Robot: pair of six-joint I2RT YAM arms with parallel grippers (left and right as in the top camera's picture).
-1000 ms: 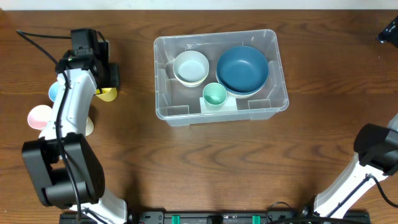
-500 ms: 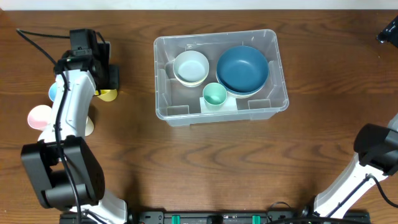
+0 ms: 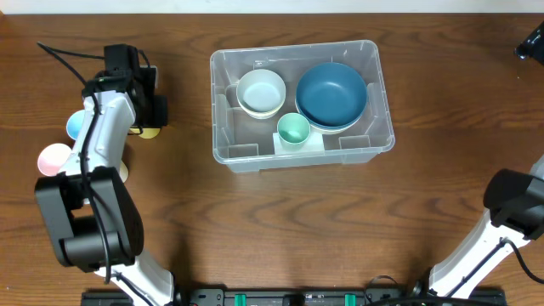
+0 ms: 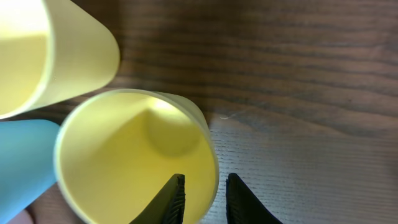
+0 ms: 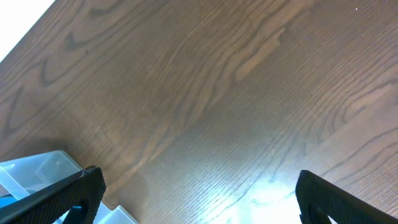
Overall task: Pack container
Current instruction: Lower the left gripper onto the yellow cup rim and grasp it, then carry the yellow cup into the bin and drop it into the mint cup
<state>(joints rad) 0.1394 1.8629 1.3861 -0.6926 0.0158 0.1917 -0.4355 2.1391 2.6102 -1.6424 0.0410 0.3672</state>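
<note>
Wood table: one container, two bowls, six cups.

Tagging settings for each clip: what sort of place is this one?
Probably a lab-style tabletop rig rather than a home: a bare wooden table, two mounted robot arms, and a clear container holding bowls.

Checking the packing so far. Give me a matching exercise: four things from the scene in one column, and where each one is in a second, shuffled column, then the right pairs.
Column one:
1. blue bowl
2. green cup
3. yellow cup
4. pink cup

Column two:
A. on the table at the far left edge, outside the container
B. rim between the left gripper jaws
C. right half of the container
D. in the container, near its front wall, beside the white bowl

Pairs: 1-C, 2-D, 3-B, 4-A
</note>
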